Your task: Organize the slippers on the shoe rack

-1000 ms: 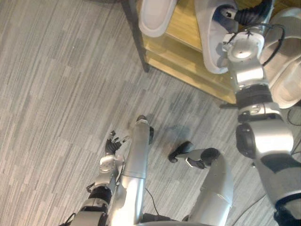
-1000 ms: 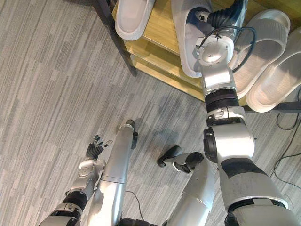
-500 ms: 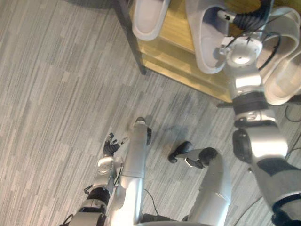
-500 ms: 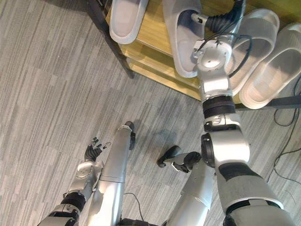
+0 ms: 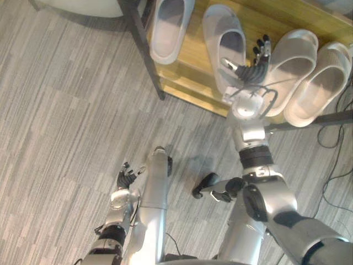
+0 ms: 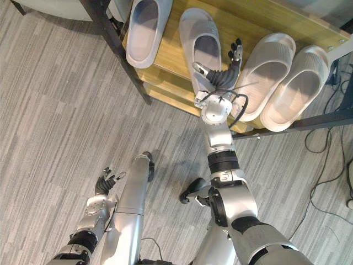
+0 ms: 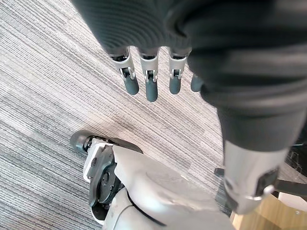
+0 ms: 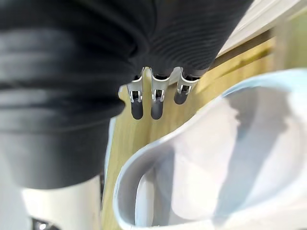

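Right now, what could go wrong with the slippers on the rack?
The open right hand hangs close over the second slipper from the left, whose heel lies at the rack edge; pulling back, it might drag that slipper off. Its fingers reach beside the third slipper and might knock it askew.

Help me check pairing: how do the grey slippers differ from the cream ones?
The grey slippers lie apart, bare wooden shelf between them; the cream slippers lie side by side. Grey slippers sit left, cream slippers right and more slanted. All rest soles down on that shelf.
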Controlling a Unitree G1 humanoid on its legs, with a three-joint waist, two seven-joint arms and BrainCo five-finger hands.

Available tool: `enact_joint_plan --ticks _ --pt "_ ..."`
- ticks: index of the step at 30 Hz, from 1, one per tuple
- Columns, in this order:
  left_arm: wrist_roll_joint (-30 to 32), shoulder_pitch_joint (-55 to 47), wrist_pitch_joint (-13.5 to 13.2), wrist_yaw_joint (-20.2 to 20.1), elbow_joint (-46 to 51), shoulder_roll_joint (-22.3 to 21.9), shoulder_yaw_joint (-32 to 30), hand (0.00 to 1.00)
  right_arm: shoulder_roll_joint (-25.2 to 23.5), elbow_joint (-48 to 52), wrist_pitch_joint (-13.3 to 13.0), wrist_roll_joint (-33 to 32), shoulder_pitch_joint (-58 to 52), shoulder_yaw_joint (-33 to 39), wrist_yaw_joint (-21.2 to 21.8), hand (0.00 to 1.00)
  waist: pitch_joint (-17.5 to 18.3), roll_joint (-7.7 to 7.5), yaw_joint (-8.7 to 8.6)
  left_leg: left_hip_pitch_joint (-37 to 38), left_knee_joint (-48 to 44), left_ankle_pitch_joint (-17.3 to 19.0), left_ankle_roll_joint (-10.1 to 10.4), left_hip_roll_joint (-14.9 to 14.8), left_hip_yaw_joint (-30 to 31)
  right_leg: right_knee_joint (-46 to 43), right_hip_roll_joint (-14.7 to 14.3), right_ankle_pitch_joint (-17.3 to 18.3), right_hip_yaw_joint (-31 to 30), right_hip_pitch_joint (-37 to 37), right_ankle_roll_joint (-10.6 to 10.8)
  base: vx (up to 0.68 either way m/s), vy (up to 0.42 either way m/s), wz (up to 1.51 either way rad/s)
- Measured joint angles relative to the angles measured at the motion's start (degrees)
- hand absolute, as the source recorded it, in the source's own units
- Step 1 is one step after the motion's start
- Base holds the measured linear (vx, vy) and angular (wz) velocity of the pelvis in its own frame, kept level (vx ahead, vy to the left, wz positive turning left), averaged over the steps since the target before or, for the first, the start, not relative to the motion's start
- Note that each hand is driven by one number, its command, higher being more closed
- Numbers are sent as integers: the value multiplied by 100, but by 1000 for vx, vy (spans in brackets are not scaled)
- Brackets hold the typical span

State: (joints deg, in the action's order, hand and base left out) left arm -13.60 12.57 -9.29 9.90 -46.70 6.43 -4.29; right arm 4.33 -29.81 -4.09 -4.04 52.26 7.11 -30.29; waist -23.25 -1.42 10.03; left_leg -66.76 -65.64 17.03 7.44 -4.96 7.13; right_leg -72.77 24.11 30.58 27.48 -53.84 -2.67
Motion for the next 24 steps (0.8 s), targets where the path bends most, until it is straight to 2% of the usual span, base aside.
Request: enact_joint_plan --ticks 10,24 --pt "5 0 13 0 -13 -70 -148 0 -216 -44 -213 -814 -177 144 320 0 0 0 6 105 97 -15 -10 -7 -2 99 -24 -52 37 113 -42 -7 11 0" --pt "21 12 25 0 -9 -226 -370 0 -491 -317 -436 -2079 -28 -338 718 0 4 6 81 151 146 -21 2 53 139 194 -15 -26 241 336 6 -11 13 3"
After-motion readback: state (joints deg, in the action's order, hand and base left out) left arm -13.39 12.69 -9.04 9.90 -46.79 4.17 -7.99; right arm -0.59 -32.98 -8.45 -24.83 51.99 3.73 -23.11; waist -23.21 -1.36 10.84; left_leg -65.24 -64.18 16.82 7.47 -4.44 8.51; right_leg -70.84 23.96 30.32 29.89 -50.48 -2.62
